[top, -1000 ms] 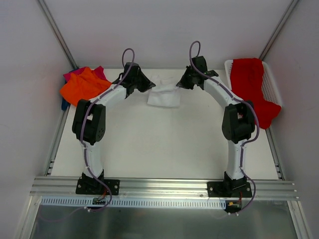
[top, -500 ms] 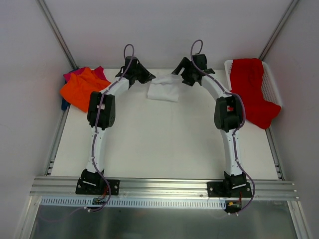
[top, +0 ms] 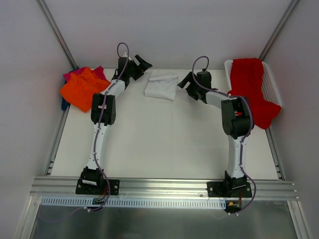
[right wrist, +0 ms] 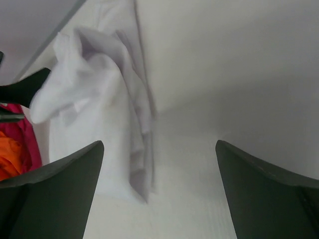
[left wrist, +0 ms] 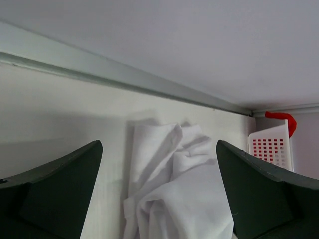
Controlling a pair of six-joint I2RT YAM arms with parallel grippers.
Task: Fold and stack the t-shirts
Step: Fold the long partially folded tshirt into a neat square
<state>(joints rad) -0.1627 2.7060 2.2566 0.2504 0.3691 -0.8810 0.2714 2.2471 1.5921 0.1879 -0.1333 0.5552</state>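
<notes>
The white t-shirt (top: 161, 85) lies crumpled and loosely folded at the back middle of the table, free of both grippers. My left gripper (top: 141, 62) hovers open just to its left, raised off the table. In the left wrist view the white t-shirt (left wrist: 174, 189) lies beyond the wide-apart fingers (left wrist: 60, 189). My right gripper (top: 185, 85) stands open just right of the shirt; its view shows the white t-shirt (right wrist: 94, 114) ahead to the left. The orange t-shirt (top: 82, 89) lies on the magenta one (top: 74, 74) at the far left. The red t-shirt (top: 251, 84) hangs over the basket.
The white mesh basket (top: 272, 85) stands at the back right corner, also seen in the left wrist view as the basket (left wrist: 269, 147). Something blue (top: 64, 104) peeks from under the orange shirt. Metal rails run along the table's sides and back wall.
Both grippers have opened and let go of the white t-shirt. The left one has come down toward the back left, the right one has drawn back to the right. The shirt has settled slightly left.
</notes>
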